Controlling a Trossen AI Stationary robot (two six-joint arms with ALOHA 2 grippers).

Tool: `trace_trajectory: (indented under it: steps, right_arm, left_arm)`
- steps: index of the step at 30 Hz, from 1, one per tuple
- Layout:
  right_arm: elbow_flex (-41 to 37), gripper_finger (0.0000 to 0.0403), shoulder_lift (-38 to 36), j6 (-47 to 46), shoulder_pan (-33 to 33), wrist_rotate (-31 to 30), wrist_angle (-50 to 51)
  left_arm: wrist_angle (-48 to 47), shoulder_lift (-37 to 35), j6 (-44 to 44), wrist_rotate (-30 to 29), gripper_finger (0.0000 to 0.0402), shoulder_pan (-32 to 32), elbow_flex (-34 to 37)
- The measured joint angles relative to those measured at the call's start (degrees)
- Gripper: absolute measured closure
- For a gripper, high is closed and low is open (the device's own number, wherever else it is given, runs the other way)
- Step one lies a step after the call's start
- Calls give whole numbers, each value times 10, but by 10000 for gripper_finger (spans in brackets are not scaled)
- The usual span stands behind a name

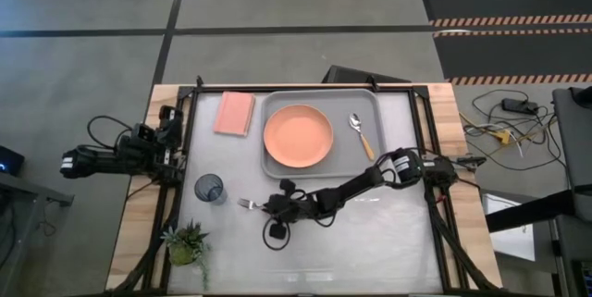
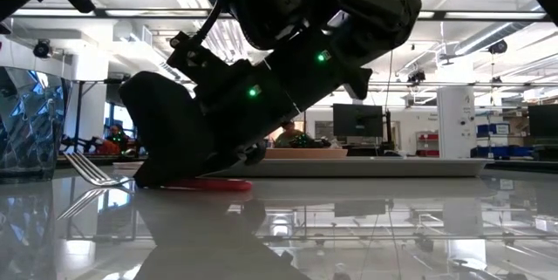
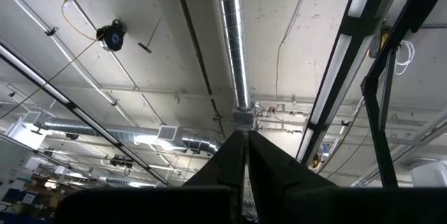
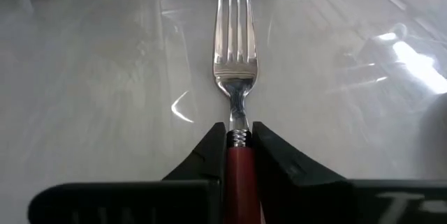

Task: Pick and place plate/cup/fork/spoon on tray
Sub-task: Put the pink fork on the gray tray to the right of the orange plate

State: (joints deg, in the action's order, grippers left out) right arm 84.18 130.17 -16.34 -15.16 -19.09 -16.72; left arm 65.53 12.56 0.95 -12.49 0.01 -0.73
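Note:
The fork [image 1: 248, 204] lies on the white table, with its silver tines [image 4: 235, 25] toward the table's left. My right gripper [image 1: 268, 207] is low over the table and shut on the fork's pink-red handle [image 2: 209, 184]. The salmon-orange plate [image 1: 298, 135] and the spoon [image 1: 360, 134] lie in the grey tray [image 1: 277, 169] at the far side. The dark cup [image 1: 210, 188] stands upright on the table left of the fork. My left gripper [image 3: 246, 147] is shut and empty at the table's left edge, pointing up at the ceiling. My right gripper pinches the fork's red handle [image 4: 241, 172] between its two fingers, right at the end that meets the metal neck. The fingers come from the table's right, slanting down and nearly level, and lie along the fork. The handle [image 2: 218, 185] rests on the table.
A pink rectangular pad [image 1: 234, 113] lies left of the tray. A small potted green plant [image 1: 187, 244] stands at the near left corner. The near right part of the table is bare.

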Motion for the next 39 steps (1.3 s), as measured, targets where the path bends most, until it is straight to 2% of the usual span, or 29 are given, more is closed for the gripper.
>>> trace_trajectory:
  steps: [7,11,13,16,22,26,29,32,39]
  right_arm:
    - [-3,368,-44,1,0,9,36]
    - [-3,368,-86,-28,-1,1,70]
    - [-2,368,-107,-50,2,-11,97]
    - [-2,368,-147,-90,6,-65,174]
    - [-4,368,-236,-240,28,-218,377]
    - [-18,368,-269,-410,53,-290,548]
    - [-36,368,-274,-545,81,-304,657]
    - [-67,368,-273,-621,106,-303,693]
    - [-122,368,-274,-641,163,-285,686]
  left_arm:
    - [0,0,0,0,402,0,0]
    - [0,0,-1,0,402,0,0]
    - [0,0,-1,0,402,0,0]
    - [0,0,-2,0,402,0,0]
    - [0,0,-5,0,402,0,0]
    - [0,0,-5,0,402,0,0]
    - [0,0,-5,0,402,0,0]
    - [0,0,-5,0,402,0,1]
    - [0,0,-5,0,402,0,1]
